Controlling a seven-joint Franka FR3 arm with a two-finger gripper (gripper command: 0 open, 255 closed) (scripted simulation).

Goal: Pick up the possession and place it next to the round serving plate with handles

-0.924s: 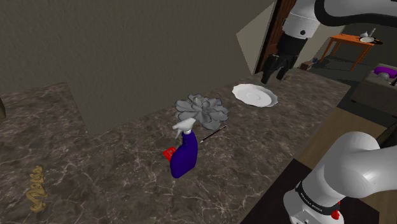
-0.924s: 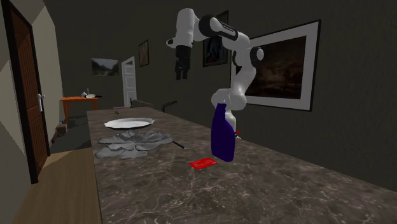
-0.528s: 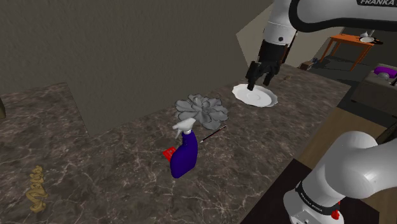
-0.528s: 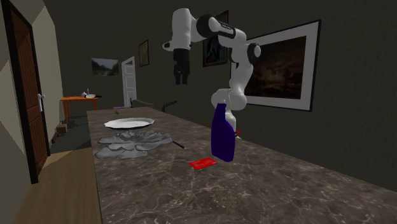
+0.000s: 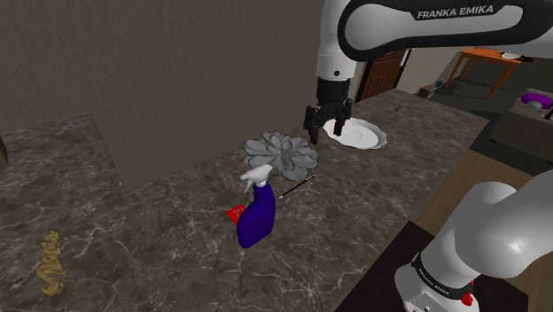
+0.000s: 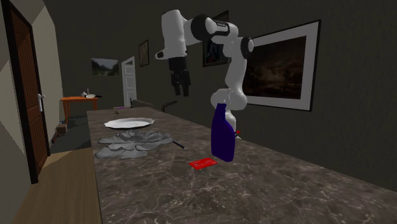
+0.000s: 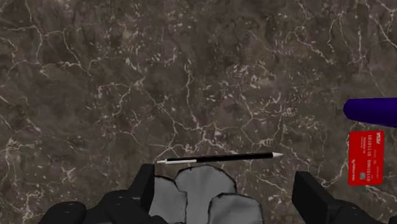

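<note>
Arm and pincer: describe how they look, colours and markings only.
The arm has rounded white links with dark joints. A dark band on its upper link bears white FRANKA EMIKA lettering. The pincer is all black, with two blocky fingers.

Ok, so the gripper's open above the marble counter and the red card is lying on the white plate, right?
Not quite: the red card lies on the counter itself, beside the blue spray bottle and apart from the white plate, as the second exterior view shows. The gripper is indeed open above it.
</note>
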